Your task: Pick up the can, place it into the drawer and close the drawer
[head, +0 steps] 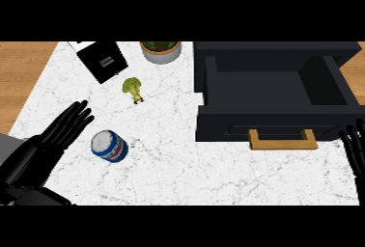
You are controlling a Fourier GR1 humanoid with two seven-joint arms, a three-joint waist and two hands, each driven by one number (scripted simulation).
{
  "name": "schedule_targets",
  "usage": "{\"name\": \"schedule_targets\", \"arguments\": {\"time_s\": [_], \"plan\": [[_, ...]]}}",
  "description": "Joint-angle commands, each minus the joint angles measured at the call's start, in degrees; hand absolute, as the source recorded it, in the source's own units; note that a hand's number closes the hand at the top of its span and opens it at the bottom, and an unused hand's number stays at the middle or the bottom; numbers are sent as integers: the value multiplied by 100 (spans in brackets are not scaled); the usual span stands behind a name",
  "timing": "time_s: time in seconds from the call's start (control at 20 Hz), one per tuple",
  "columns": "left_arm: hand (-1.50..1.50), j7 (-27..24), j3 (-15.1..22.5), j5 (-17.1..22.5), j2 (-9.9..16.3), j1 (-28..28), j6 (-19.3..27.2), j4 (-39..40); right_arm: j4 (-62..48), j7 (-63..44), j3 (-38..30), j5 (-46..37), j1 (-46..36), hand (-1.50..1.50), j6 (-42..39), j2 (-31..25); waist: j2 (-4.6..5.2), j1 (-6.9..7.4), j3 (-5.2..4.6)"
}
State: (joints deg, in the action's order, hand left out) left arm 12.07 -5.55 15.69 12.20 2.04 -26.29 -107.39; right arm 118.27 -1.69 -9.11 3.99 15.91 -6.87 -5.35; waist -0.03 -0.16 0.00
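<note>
Nearest, at the lower left, the left hand (53, 140) lies over the white marbled counter (185, 169) with its fingers straight and spread, pointing up and to the right; it holds nothing. Just beside its fingertips, to the right and apart from them, stands the can (110, 146), blue and white with a pale lid, slightly tilted on the counter. At the right edge the right hand (353, 147) shows only partly, fingers straight and pointing upward, holding nothing, close to the drawer's front corner.

Further in, the black drawer (274, 123) is pulled out over the right side of the counter, its wooden handle (283, 139) facing the near side and its dark inside open to view, with nothing visible in it. The can is well apart from it, to the left.

Beyond the can, near the middle of the counter, lies a small broccoli floret (133, 89). At the far edge sit a black flat device (105, 60), tilted, and just right of it a potted plant (161, 50) in a pale grey pot. Wooden flooring (25, 67) shows past the counter's left side.
</note>
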Motion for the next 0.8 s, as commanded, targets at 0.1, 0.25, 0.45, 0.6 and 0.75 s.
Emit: {"name": "schedule_targets", "arguments": {"time_s": [0.1,0.25,0.45,0.6,0.75], "plan": [[-150,-591,-230,-346,-18,-463,-131,1097,279,-96,127,-137,91,-150,-44,173,3,-14,-1],[-150,-863,103,-891,-337,-241,87,1063,369,-284,-219,133,32,-150,-143,50,0,-6,-1],[-150,-1398,-197,-1002,-147,-490,-76,1861,122,14,-18,-197,172,-150,-204,220,2,-11,-1],[-150,-1843,-450,-1075,68,-708,-216,2494,181,82,-277,146,194,-150,-387,110,3,-27,-1],[-150,-1757,-435,-987,119,-294,-387,2108,-333,-188,-306,-44,-639,-150,-184,5,2,21,0]]}}
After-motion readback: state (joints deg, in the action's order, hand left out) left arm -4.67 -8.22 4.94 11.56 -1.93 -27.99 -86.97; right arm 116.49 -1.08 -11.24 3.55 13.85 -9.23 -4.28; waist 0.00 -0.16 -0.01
